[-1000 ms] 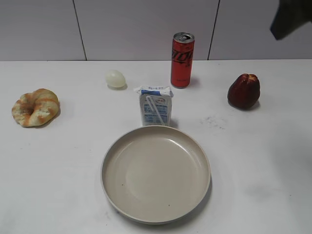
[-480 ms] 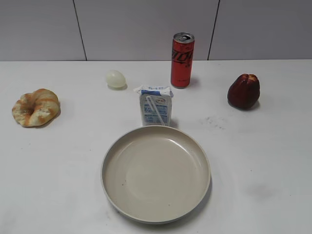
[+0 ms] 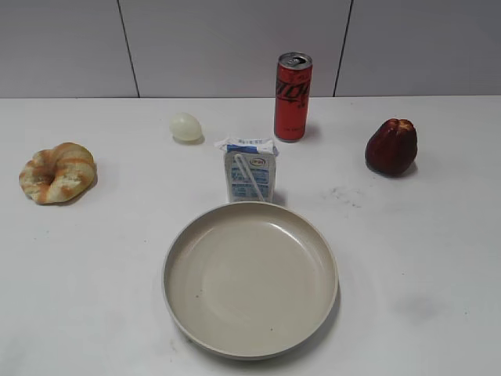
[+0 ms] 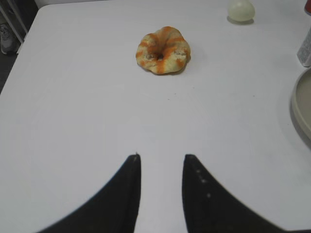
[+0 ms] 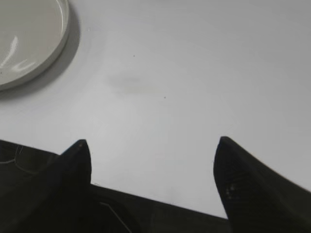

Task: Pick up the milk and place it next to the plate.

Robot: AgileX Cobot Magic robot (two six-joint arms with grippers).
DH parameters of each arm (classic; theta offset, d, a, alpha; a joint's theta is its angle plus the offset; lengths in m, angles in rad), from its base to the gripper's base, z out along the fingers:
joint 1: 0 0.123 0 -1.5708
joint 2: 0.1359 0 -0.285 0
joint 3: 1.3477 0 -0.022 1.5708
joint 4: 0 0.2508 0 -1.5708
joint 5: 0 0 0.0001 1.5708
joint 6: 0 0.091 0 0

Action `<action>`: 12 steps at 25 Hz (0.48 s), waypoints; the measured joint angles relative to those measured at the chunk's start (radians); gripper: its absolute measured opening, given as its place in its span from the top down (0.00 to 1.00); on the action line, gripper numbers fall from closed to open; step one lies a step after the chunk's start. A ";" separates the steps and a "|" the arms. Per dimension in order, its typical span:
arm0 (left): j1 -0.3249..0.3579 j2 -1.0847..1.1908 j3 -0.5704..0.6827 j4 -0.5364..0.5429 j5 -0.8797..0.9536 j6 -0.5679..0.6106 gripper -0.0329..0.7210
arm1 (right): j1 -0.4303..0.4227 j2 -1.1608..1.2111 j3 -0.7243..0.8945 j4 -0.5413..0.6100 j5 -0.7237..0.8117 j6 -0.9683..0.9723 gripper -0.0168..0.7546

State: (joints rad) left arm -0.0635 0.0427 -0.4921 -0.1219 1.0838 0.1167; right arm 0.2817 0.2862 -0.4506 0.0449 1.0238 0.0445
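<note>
My right hand (image 5: 153, 145) hangs spread wide and empty over bare desk (image 5: 194, 73); a second ago its arm darkened the far right corner of the exterior view, and now it has pulled out of that view, so the milk sits ungrasped. My left hand (image 4: 161, 162), parted a little and empty, hovers too. The plate (image 5: 29, 43) lies ahead-left of my right hand; the milk (image 3: 250, 171) stands upright just beyond its far rim. Further out: red can (image 3: 293, 95) well behind the milk and to its right, not crowding a grasp; egg (image 3: 186, 126), bread ring (image 4: 163, 49), dark red fruit (image 3: 391, 146).
</note>
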 joint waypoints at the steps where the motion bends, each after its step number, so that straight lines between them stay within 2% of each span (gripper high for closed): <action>1: 0.000 0.000 0.000 0.000 0.000 0.000 0.65 | 0.000 -0.027 0.002 -0.006 -0.004 0.000 0.21; 4: 0.000 0.000 0.000 0.000 0.000 0.000 0.65 | 0.000 -0.094 0.013 -0.045 -0.035 0.000 0.21; 12: 0.000 0.000 0.000 0.000 0.000 0.000 0.65 | 0.000 -0.124 0.032 -0.045 -0.074 -0.007 0.21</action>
State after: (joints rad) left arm -0.0635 0.0427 -0.4921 -0.1219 1.0838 0.1167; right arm 0.2817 0.1620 -0.4181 0.0000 0.9500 0.0375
